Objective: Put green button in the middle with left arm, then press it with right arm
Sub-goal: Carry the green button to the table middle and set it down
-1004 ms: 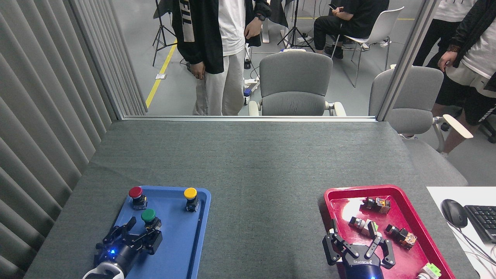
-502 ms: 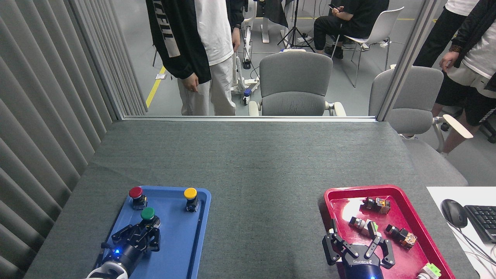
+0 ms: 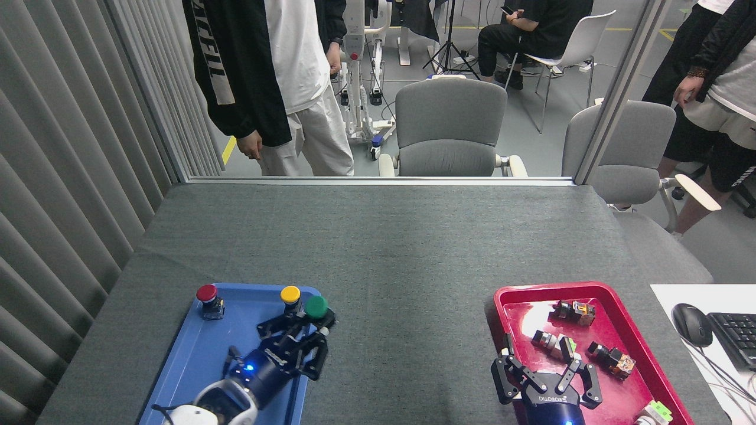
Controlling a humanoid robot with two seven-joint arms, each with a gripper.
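Left pincer (image 3: 307, 332) is gripping the green button (image 3: 316, 307) over the blue tray's (image 3: 195, 348) right edge; bare middle surface (image 3: 407, 307) is lying rightward. Right pincer (image 3: 546, 378) is gaping open, empty.

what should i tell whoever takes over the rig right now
Left gripper: shut on the green button, carrying it over the right edge of the blue tray, beside the yellow button.
Right gripper: open, empty, hanging over the near end of the red tray.
Done: green button picked up.
Left: set it down on the bare grey cloth between the trays, release, then press it with the right gripper.
The red button stands in the blue tray; leave it.
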